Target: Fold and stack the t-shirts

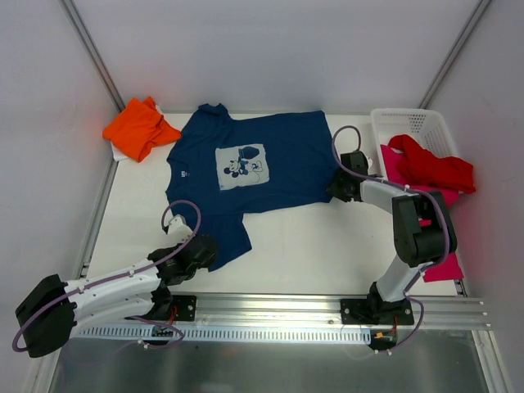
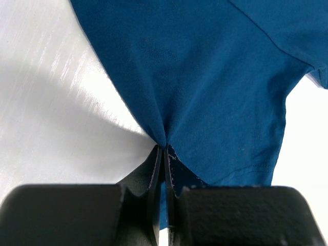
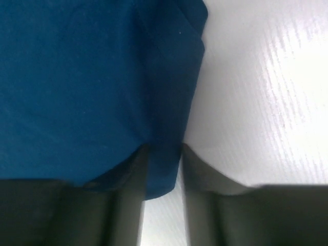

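Observation:
A navy blue t-shirt (image 1: 262,164) with a pale cartoon-mouse print lies spread flat across the middle of the table. My left gripper (image 1: 205,246) is shut on a pinch of its cloth (image 2: 205,77) at the near left corner, and the fabric gathers into a point at the fingertips (image 2: 164,148). My right gripper (image 1: 334,190) is at the shirt's right edge. Its jaws stand apart with the blue hem (image 3: 77,87) reaching into the gap (image 3: 164,148). An orange t-shirt (image 1: 139,127) lies crumpled at the far left. A red t-shirt (image 1: 430,168) lies on a magenta-pink one (image 1: 442,266) at the right.
A white mesh basket (image 1: 409,121) stands at the far right corner, with the red cloth draped over its near rim. Grey walls close in the table on the left, back and right. The metal rail with the arm bases (image 1: 270,307) runs along the near edge.

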Robot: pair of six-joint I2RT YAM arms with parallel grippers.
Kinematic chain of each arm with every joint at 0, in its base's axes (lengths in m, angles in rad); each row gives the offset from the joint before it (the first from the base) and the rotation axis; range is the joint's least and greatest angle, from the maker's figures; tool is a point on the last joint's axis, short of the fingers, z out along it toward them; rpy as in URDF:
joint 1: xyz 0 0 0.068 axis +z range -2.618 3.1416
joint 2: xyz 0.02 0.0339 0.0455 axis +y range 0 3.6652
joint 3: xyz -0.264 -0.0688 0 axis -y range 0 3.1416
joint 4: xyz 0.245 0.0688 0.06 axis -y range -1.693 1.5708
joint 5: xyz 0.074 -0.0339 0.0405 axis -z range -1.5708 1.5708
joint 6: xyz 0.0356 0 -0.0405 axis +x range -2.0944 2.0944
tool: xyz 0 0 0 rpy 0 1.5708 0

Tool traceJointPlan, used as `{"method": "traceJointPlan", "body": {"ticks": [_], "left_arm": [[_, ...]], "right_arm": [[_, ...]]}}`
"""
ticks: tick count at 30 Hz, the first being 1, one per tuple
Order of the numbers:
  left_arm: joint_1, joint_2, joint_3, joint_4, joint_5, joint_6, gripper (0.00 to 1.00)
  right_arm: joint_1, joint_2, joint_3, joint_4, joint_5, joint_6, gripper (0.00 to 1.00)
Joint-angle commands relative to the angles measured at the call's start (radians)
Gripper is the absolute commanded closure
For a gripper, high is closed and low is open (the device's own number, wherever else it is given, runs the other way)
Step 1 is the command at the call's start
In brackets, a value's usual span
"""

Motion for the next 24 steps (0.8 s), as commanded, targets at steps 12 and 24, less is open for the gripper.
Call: {"method": "traceJointPlan", "body": {"ticks": [12, 24], "left_arm": [[-0.012, 0.003, 0.013, -0.052, -0.006, 0.043, 1.00], [-0.012, -0.178, 0.059, -0.121, 0.094, 0.220, 1.00]], "right_arm": [[0.015, 0.009, 0.015, -0.034, 0.008, -0.004, 1.00], [0.016, -0.400, -0.242, -0.190, 0.116, 0.008, 1.00]]}}
